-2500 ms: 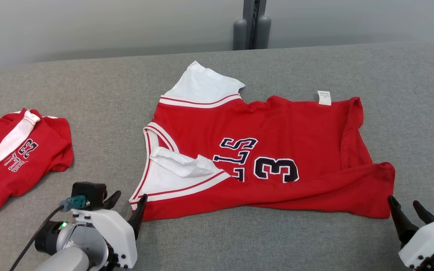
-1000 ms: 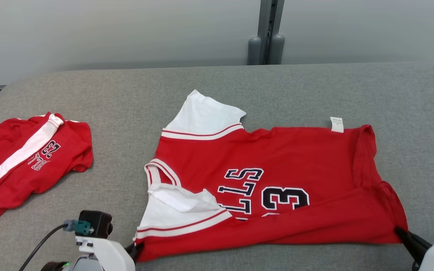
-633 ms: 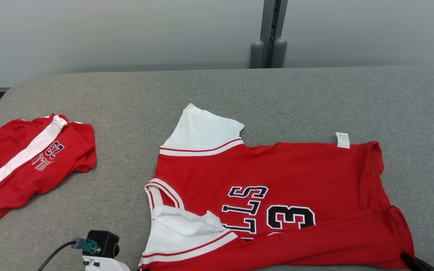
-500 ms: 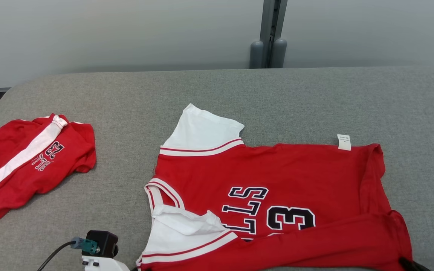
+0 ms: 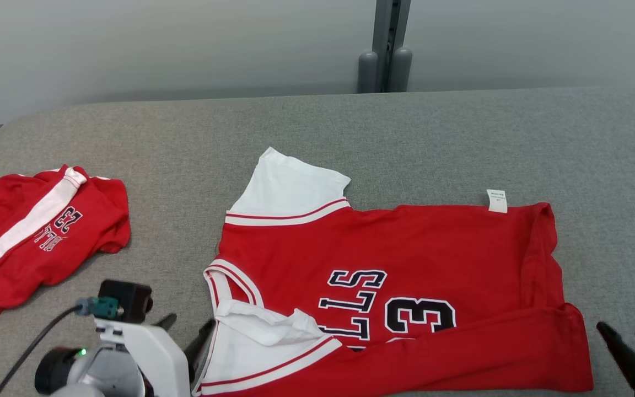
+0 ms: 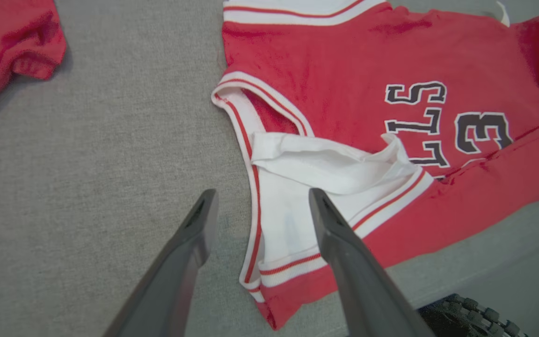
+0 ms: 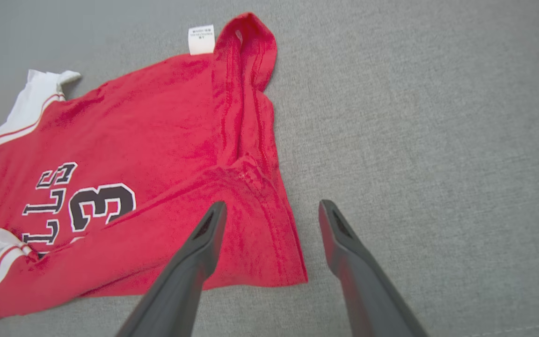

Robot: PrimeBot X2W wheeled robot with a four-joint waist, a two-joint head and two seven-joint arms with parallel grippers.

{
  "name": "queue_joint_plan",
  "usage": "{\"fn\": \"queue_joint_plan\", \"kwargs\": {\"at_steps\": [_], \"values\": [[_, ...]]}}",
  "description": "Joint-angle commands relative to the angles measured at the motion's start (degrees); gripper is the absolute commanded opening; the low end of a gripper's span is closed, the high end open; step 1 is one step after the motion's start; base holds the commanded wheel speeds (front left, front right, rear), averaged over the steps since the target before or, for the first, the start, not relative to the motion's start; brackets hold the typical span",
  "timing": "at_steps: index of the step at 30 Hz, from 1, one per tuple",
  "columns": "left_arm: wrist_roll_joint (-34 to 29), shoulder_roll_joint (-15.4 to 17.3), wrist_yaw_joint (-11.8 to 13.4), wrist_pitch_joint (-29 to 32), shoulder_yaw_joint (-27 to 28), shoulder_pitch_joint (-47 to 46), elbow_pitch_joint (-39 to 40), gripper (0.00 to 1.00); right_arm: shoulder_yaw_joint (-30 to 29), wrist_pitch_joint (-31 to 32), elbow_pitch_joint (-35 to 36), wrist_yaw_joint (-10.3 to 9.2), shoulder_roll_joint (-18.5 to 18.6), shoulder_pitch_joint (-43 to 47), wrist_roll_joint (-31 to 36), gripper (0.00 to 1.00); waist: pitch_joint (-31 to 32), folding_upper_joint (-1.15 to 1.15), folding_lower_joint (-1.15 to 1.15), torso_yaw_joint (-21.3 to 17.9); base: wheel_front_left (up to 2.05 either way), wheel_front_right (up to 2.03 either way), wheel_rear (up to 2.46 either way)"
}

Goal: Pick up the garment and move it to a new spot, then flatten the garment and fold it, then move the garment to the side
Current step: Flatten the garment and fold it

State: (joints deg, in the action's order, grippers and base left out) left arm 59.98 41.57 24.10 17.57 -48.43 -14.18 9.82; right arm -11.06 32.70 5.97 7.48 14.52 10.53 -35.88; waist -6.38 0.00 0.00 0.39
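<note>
Garment (image 5: 405, 248): hem doubled over at near bench (image 5: 461, 138) edge
Left tool (image 6: 261, 194), right tool (image 7: 272, 205): wide, empty
Risk: folding now traps that crease

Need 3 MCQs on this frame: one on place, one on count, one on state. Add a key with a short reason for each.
1. In the head view, the white tag on the jersey sits at:
A. the far edge, toward the right
B. the near edge, by the left arm
C. the middle of the printed number

2. Red garments lying on the grey surface:
A. one
B. two
C. three

3. The left pincer and right pincer are:
A. both open
B. both shut on cloth
C. left shut, right open

Key:
1 A: the tag sticks out past the far edge.
2 B: there is the jersey plus a second red garment at the left.
3 A: each wrist view shows its fingers apart.
</note>
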Motion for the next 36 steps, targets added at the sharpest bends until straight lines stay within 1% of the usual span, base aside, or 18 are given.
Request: {"fn": "queue_joint_plan", "kwargs": {"at_steps": [1, 4, 7, 8, 12, 18, 23, 28, 32, 36], "values": [[-1.09, 0.37, -0.04, -0.52, 0.72, -2.31, 0.11, 1.00, -0.82, -0.89, 0.68, 0.04, 0.01, -1.71, 0.07, 1.00, -0.52, 0.00, 0.00, -0.21, 0.00, 0.00, 0.00], [-2.66, -0.11, -1.71, -0.67, 1.84, -7.38, -0.70, 1.00, -2.08, -2.53, 0.84, 0.04, -0.41, -5.40, 1.37, 1.00, -1.84, 0.00, 0.00, -0.64, 0.00, 0.00, 0.00], [-4.33, -0.55, -3.71, 0.81, 2.25, -13.56, -2.57, 1.00, -2.30, -3.28, -0.77, 0.04, -1.04, -10.74, 1.83, 1.00, -3.85, 0.00, 0.00, -1.17, 0.00, 0.00, 0.00], [-4.33, -0.55, -3.71, 0.81, 2.25, -13.56, -2.57, 1.00, -2.30, -3.28, -0.77, 0.04, -1.04, -10.74, 1.83, 1.00, -3.85, 0.00, 0.00, -1.17, 0.00, 0.00, 0.00], [-5.68, -2.31, -7.71, 4.79, 1.55, -22.68, -6.70, 1.00, -1.48, -3.71, -4.63, 0.04, -1.45, -19.15, 2.62, 1.00, -7.45, 0.00, 0.00, -1.79, 0.00, 0.00, 0.00], [-6.33, -6.65, -14.56, 10.91, -0.43, -35.08, -16.28, 1.00, 2.62, -3.91, -10.79, 0.04, -1.21, -30.51, 3.54, 1.00, -12.38, 0.00, 0.00, -2.70, 0.00, 0.00, 0.00], [-5.47, -10.71, -19.68, 14.26, -1.29, -42.87, -24.81, 1.00, 5.79, -2.93, -16.31, 0.04, -0.51, -37.87, 3.54, 1.00, -16.01, 0.00, 0.00, -3.66, 0.00, 0.00, 0.00], [-4.71, -13.73, -24.38, 16.88, -2.05, -48.92, -32.63, 1.00, 9.24, -1.73, -21.43, 0.04, -0.27, -43.49, 2.41, 1.00, -19.58, 0.00, 0.00, -4.98, 0.00, 0.00, 0.00], [-4.27, -15.11, -27.53, 17.87, -2.29, -52.27, -37.62, 1.00, 11.37, -1.23, -24.65, 0.04, -0.17, -46.22, 1.39, 1.00, -21.84, 0.00, 0.00, -6.13, 0.00, 0.00, 0.00], [-4.98, -15.75, -29.08, 17.62, -2.71, -54.85, -42.02, 1.00, 13.49, -1.12, -26.45, 0.04, -0.20, -47.63, -0.08, 1.00, -23.48, 0.00, 0.00, -7.22, 0.00, 0.00, 0.00]]}}
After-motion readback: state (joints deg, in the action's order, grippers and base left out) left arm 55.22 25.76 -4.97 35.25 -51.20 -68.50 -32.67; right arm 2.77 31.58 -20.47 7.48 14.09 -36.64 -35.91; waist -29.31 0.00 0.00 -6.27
